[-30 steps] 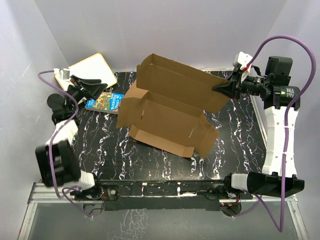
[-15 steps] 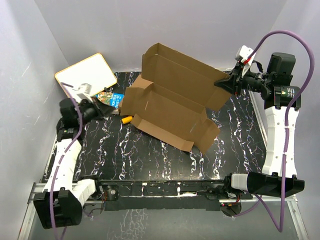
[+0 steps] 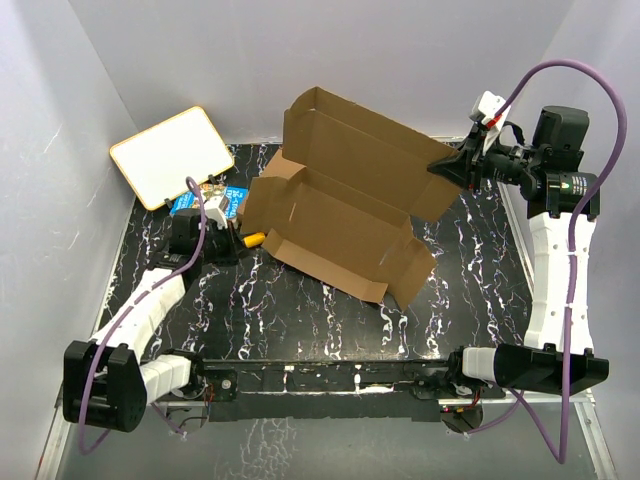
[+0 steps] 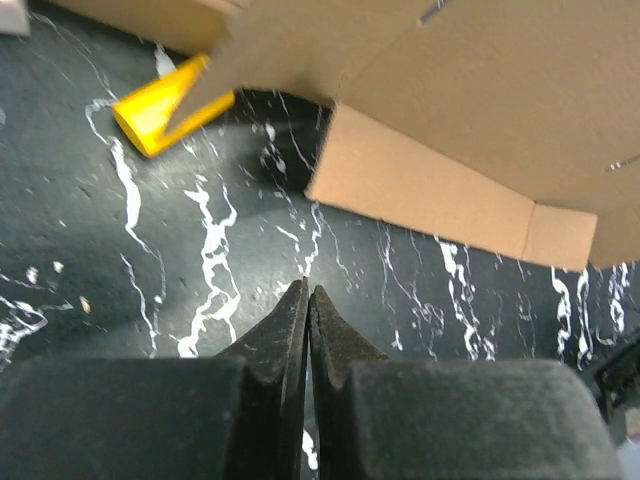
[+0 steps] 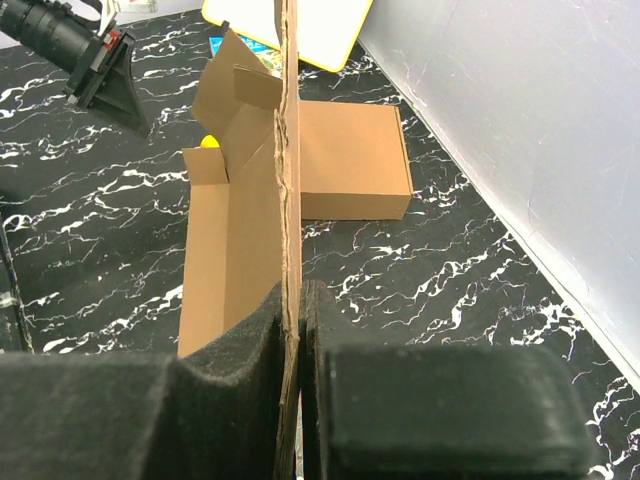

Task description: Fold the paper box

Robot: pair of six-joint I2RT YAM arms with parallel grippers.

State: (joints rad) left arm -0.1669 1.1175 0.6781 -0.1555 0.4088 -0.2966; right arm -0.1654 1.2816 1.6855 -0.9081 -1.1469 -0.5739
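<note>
Overhead, right gripper (image 3: 440,168) clamps the paper box (image 3: 340,225) by its upright panel; left gripper (image 4: 308,297), closed empty, near its flap.

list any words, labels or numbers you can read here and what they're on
No text is readable in any view.
book: printing on the blue cover, too small and partly hidden to read.
paper box: plain brown, no print showing.
whiteboard: blank.
</note>
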